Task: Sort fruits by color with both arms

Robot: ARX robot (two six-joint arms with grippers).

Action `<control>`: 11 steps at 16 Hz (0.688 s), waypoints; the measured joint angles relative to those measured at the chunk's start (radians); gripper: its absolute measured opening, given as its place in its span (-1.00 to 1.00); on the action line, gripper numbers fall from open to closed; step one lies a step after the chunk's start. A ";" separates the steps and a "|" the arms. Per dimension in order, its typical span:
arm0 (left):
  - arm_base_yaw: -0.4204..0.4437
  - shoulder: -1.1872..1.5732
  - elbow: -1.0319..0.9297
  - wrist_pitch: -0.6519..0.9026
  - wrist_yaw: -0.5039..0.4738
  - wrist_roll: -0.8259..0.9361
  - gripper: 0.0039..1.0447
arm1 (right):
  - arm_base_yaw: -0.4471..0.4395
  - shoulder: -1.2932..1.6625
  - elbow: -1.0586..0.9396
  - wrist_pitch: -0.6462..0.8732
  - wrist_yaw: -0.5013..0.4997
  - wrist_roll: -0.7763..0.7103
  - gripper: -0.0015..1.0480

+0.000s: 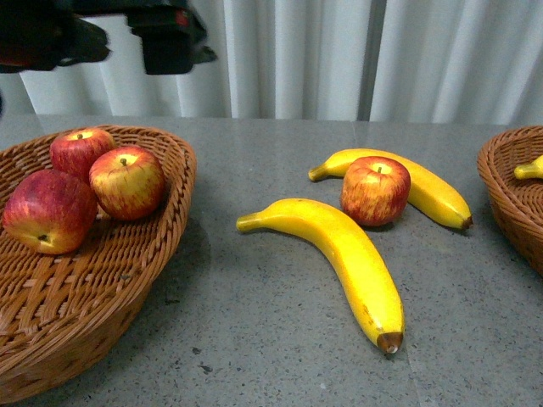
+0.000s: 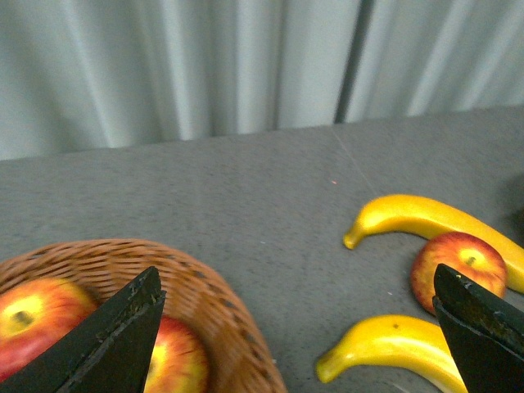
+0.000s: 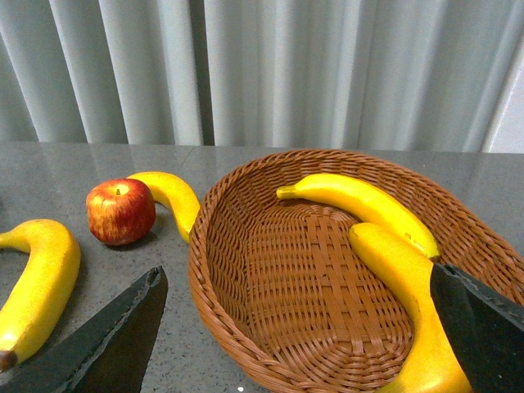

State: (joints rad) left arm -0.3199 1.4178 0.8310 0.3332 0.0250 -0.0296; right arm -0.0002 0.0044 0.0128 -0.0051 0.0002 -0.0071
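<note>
Three red apples [image 1: 127,181] lie in the left wicker basket [image 1: 178,182]. On the table between the baskets, a loose apple [image 1: 375,189] rests against a banana [image 1: 433,191], and a second banana [image 1: 339,254] lies nearer to me. My left gripper [image 2: 296,278] hangs open and empty high over the left basket's rim [image 2: 205,286]. Its black body [image 1: 170,38] shows at the top left of the front view. The right gripper [image 3: 296,274] is open and empty above the right basket [image 3: 213,270], which holds two bananas [image 3: 360,201].
Only the edge of the right basket [image 1: 509,195] shows in the front view, with a banana tip [image 1: 530,170] inside. Grey curtains hang behind the grey table [image 1: 254,356].
</note>
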 joint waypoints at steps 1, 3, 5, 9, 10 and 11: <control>-0.013 0.045 0.042 -0.026 0.046 0.014 0.88 | 0.000 0.000 0.000 0.000 0.000 0.000 0.87; -0.043 0.117 0.118 -0.067 0.125 0.043 0.88 | 0.000 0.000 0.000 0.000 0.000 0.000 0.87; -0.088 0.203 0.207 -0.131 0.166 0.127 0.88 | 0.000 0.000 0.000 0.000 0.000 0.000 0.87; -0.134 0.367 0.332 -0.192 0.194 0.257 0.88 | 0.000 0.000 0.000 0.000 0.000 0.000 0.87; -0.139 0.394 0.352 -0.200 0.185 0.281 0.88 | 0.000 0.000 0.000 0.000 0.000 0.000 0.87; -0.145 0.423 0.371 -0.204 0.192 0.308 0.88 | 0.000 0.000 0.000 0.000 0.000 0.000 0.87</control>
State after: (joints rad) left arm -0.4652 1.8412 1.2022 0.1287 0.2165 0.2783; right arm -0.0002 0.0044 0.0128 -0.0051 0.0002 -0.0071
